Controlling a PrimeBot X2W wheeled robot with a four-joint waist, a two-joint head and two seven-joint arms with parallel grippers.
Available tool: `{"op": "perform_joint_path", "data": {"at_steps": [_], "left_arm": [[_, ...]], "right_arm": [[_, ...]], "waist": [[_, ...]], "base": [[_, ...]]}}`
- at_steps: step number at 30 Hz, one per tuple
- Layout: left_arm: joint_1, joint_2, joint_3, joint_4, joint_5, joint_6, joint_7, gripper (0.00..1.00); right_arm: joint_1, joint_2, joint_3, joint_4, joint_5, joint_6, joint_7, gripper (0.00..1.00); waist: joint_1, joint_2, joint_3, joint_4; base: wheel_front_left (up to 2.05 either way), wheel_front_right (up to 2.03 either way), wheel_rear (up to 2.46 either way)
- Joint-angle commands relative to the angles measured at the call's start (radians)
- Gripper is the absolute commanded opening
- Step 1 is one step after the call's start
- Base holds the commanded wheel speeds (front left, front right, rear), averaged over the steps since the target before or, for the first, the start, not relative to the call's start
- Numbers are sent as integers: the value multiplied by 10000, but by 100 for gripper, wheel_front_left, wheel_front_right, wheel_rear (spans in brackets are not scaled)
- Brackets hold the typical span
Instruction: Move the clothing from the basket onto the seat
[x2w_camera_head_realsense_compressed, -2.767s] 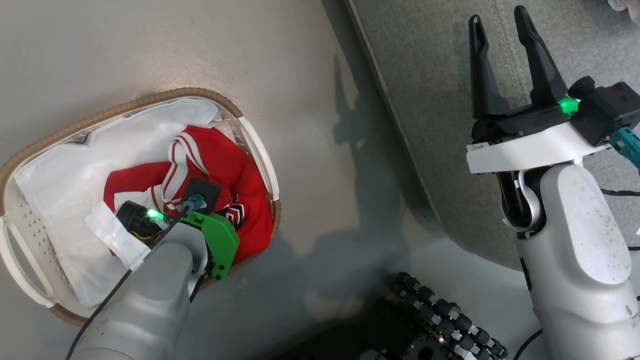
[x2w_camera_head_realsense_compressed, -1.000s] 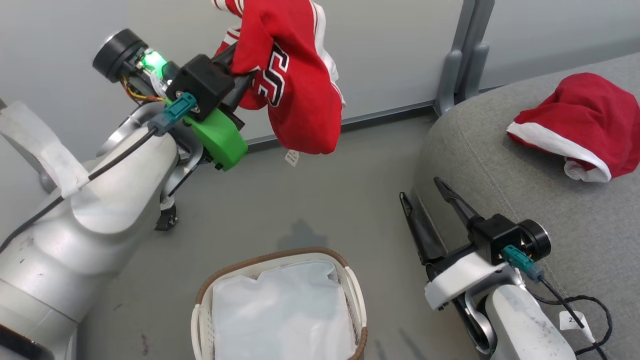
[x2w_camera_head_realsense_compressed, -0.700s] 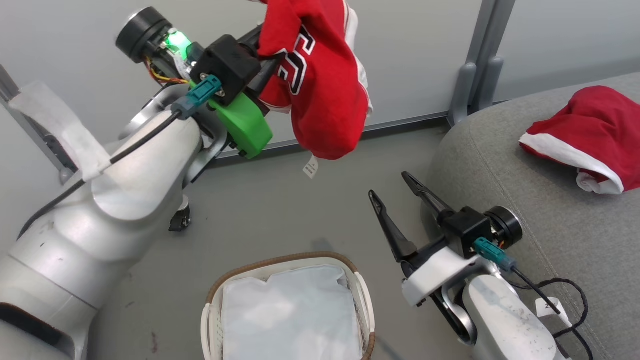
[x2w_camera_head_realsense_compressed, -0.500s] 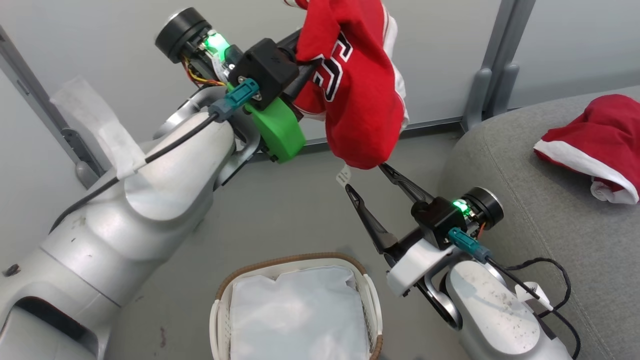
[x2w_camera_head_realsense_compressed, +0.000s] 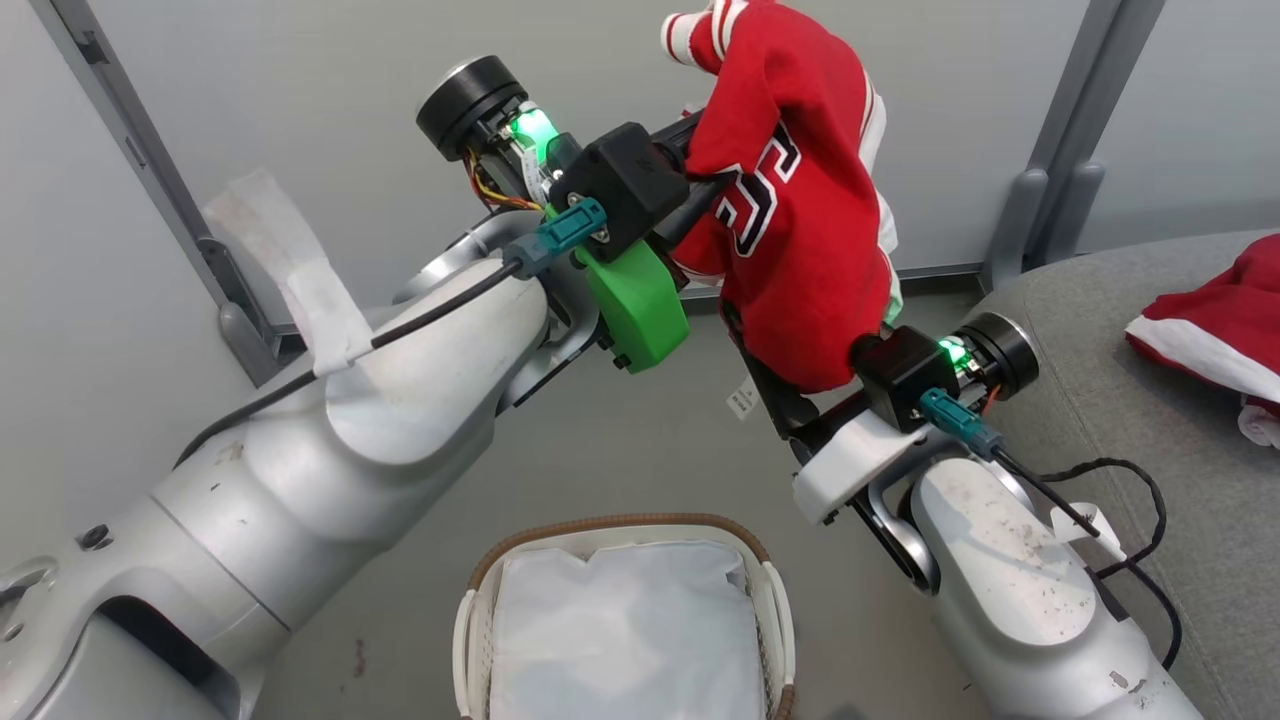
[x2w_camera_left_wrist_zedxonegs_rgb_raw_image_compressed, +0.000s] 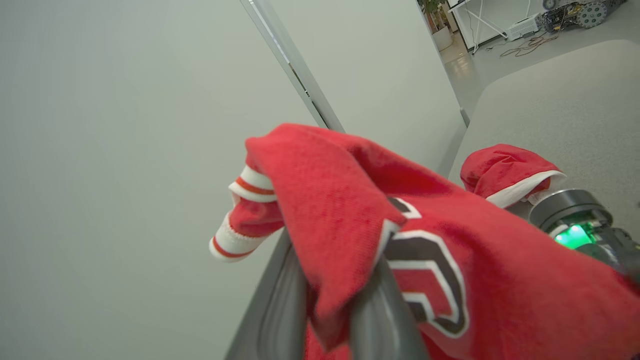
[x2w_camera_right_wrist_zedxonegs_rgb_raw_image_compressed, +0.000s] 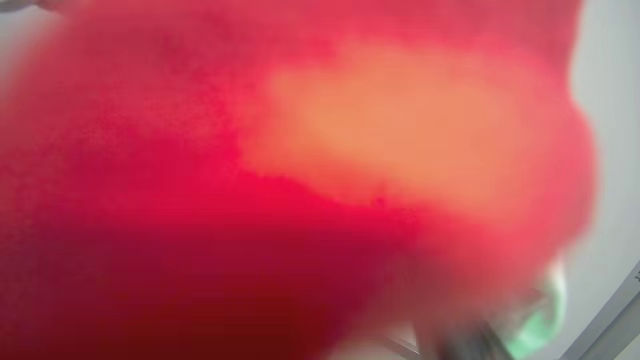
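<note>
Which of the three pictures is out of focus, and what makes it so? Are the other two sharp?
Right wrist view: wholly blurred, since the numbered jersey hangs very close to the lens; a paler orange patch shows in it. Left wrist view: the jersey's fold is sharp, the dark fingers at the bottom edge are soft. Head view: sharp and evenly lit.

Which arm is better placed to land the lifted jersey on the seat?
Probably right: the left gripper is shut on the jersey, but the open right gripper sits nearer the seat, its fingers around the jersey.
</note>
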Motion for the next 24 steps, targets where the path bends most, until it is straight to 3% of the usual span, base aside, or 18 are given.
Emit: {"op": "perform_joint_path", "data": {"at_steps": [1,2,3,14,15,17,18,19,20,24], "left_arm": [[135,11,-33,-60,-163,3,5,0],[191,69,-42,-75,-203,3,0,0],[245,128,-48,-69,-244,3,-5,0],[1175,467,439,66,-835,309,-207,0],[1322,466,562,83,-911,377,-199,9],[1605,486,730,133,-984,451,-242,44],[1724,494,805,157,-1022,474,-258,53],[1908,491,911,178,-1053,518,-273,84],[2050,475,995,190,-1068,554,-268,99],[2908,360,1676,-51,-931,704,-265,100]], "right_arm": [[-119,-38,27,55,47,-11,-24,38],[-155,-38,54,65,74,-11,-24,34],[-193,-38,53,19,69,-12,-24,0],[165,-38,71,-349,351,-12,-24,0],[186,-38,47,-385,400,-12,-24,0],[195,-38,15,-464,465,-12,-24,0],[190,-38,3,-494,474,-12,-24,0],[177,-38,-16,-535,479,-11,-24,0],[159,-38,-35,-562,477,-11,-24,0],[67,-38,-190,-723,452,-11,-24,0]], "waist": [[1,0,-32,40],[1,0,-39,43],[1,0,-46,40],[1,0,-76,-130],[1,0,-69,-148],[1,0,-56,-176],[1,0,-48,-186],[1,0,-37,-195],[1,0,-28,-199],[1,0,34,-196]], "base": [[0,0,0],[0,0,0],[0,0,0],[0,0,0],[0,0,0],[0,0,0],[0,0,0],[0,0,0],[0,0,0],[0,0,0]]}}
